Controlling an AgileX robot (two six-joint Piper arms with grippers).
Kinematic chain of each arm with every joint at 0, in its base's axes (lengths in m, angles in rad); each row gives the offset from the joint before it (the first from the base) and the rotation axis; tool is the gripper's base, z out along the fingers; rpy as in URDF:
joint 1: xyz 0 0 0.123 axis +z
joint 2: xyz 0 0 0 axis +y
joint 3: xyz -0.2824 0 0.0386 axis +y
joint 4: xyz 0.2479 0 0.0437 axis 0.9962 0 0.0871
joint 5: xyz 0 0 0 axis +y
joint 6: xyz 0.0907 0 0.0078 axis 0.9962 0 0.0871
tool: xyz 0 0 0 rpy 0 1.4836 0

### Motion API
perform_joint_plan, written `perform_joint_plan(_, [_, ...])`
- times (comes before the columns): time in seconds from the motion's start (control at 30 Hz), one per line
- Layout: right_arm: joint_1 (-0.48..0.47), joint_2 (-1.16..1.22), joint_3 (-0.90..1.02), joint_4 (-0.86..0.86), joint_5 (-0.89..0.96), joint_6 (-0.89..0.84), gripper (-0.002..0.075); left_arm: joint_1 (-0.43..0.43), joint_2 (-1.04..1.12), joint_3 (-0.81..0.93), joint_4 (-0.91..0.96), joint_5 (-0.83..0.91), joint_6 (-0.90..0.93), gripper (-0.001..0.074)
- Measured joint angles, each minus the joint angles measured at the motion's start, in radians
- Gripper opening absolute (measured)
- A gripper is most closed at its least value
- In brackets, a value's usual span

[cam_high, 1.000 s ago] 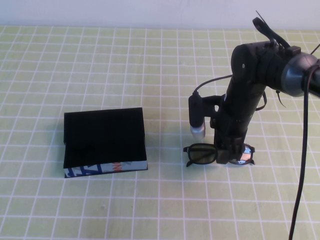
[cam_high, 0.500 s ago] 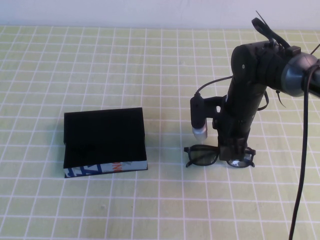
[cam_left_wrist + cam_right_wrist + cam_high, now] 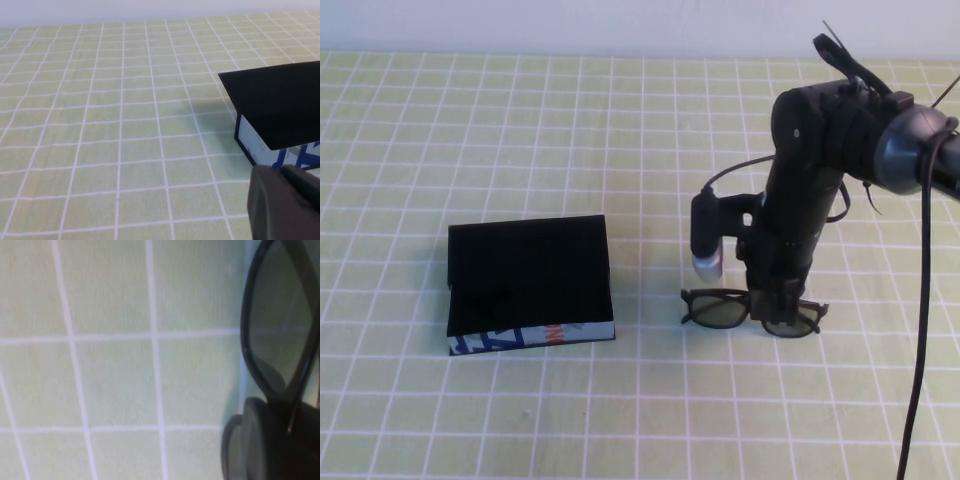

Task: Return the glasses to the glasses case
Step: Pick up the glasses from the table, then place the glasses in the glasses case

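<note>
The black glasses (image 3: 718, 312) sit on the green checked cloth, right of centre. My right gripper (image 3: 775, 305) points straight down and is shut on the glasses, near the bridge by the right lens. In the right wrist view a dark lens and frame (image 3: 277, 320) run into the gripper (image 3: 287, 430). The black glasses case (image 3: 530, 280) lies to the left, with its blue, white and orange print facing the front. In the left wrist view the case (image 3: 280, 105) is near my left gripper (image 3: 281, 171), which is shut and empty. The left gripper is out of the high view.
A small silver-tipped cylinder (image 3: 707, 240) hangs on the right arm, just above the left lens. A black cable (image 3: 925, 300) drops along the right edge. Green checked cloth (image 3: 570, 120) covers the whole table.
My right gripper has shifted slightly left, and the glasses have moved left with it. The case has not moved.
</note>
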Motion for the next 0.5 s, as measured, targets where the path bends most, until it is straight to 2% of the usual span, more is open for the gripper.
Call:
perform_joint_plan(0.3, [0.161,-0.103,-0.107,-0.026,-0.004,0.09,0.002,0.0,0.0,0.0,0.0,0.0,0.0,-0.0004])
perform_joint_plan(0.5, [0.287,-0.059,-0.25,-0.044,0.001,0.096,0.0019,0.0,0.0,0.0,0.0,0.0,0.0,-0.0004])
